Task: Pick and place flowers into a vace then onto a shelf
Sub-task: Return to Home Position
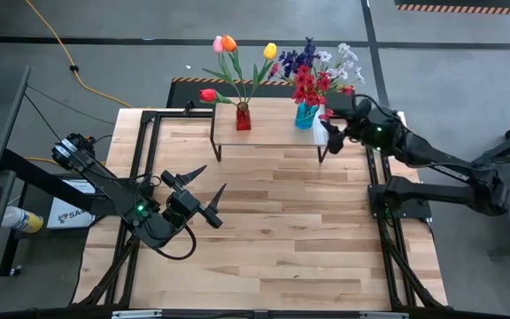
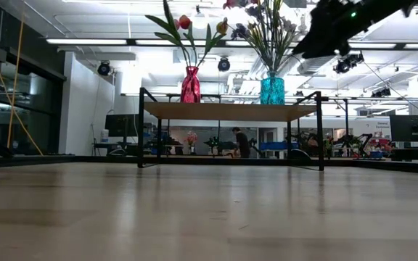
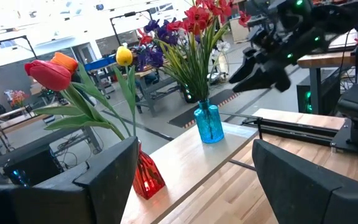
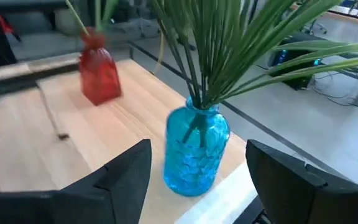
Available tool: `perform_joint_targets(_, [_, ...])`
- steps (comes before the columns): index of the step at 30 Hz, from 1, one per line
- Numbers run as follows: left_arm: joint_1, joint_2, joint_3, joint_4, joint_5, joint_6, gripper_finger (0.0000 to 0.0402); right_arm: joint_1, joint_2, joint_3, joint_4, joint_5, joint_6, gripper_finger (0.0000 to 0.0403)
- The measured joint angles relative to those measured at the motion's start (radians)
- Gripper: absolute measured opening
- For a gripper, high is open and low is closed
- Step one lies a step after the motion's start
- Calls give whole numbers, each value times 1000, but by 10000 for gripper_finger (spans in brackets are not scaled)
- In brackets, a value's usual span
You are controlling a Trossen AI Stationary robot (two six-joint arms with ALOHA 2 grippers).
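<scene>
Standing on the shelf (image 1: 268, 133), red vase (image 1: 243, 117) and blue vase (image 1: 305, 115) hold the flowers (image 1: 306, 84). The right gripper (image 1: 329, 130) hovers just beside the blue vase, fingers spread, empty; the left gripper (image 1: 213, 177) hangs above the tabletop (image 1: 282, 221), likewise spread and empty.

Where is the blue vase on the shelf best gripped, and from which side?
Probably grip the blue vase around its round body, below the neck, coming level from the shelf's right end, where the open right gripper is. The vase stands upright near that end, and its stems fan out above, blocking the top.
</scene>
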Motion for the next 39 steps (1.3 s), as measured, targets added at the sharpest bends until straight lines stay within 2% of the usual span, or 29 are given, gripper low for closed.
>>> perform_joint_targets(11, [0,0,0,0,0,10,347,118,-210,0,-51,-78,139,251])
perform_joint_targets(14, [0,0,0,0,0,10,347,157,-250,1,-51,-79,167,237])
perform_joint_targets(19, [0,0,0,0,11,1,347,217,-304,1,-52,-79,194,179])
perform_joint_targets(26, [0,0,0,0,202,-3,347,275,-370,1,-52,-79,199,70])
perform_joint_targets(30, [0,0,0,3,262,-22,347,299,-409,1,-52,-97,234,11])
perform_joint_targets(34, [0,-1,0,4,256,-130,347,318,-450,1,-56,-137,285,15])
perform_joint_targets(39, [1,-2,0,-27,266,-249,347,331,-507,1,-125,-133,305,3])
